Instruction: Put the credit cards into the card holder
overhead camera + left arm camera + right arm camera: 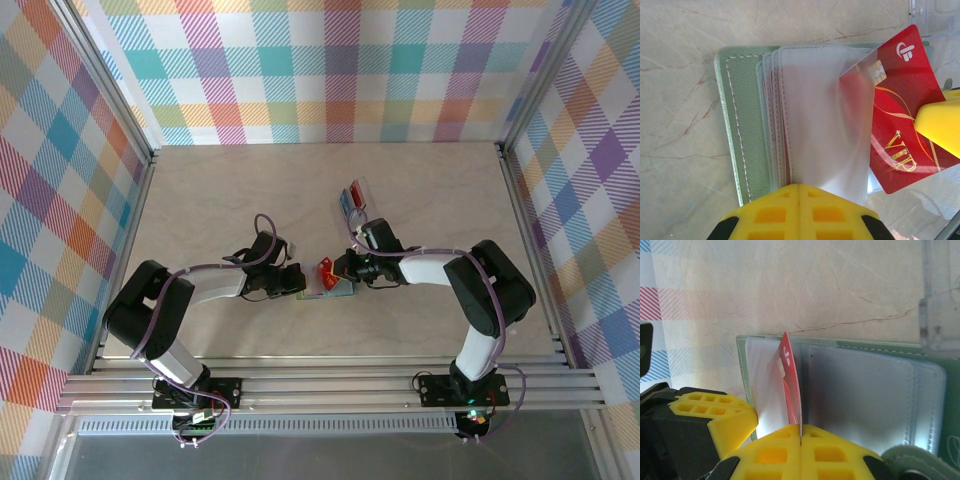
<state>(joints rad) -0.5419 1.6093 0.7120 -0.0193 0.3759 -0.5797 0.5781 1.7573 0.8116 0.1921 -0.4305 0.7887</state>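
Note:
The grey-green card holder lies open on the table, its clear inner sleeves fanned out. My left gripper is shut on the near edge of the top sleeve and holds it lifted. A red VIP credit card is pinched on edge in my shut right gripper. Its chip corner shows through the lifted sleeve. From the right wrist the card stands upright over the holder's pockets. From above, both grippers meet over the holder.
A clear plastic tray with more red and blue cards sits just behind the holder; its wall rises at the right. The left gripper's yellow finger is close beside the card. Checked walls enclose the marbled table.

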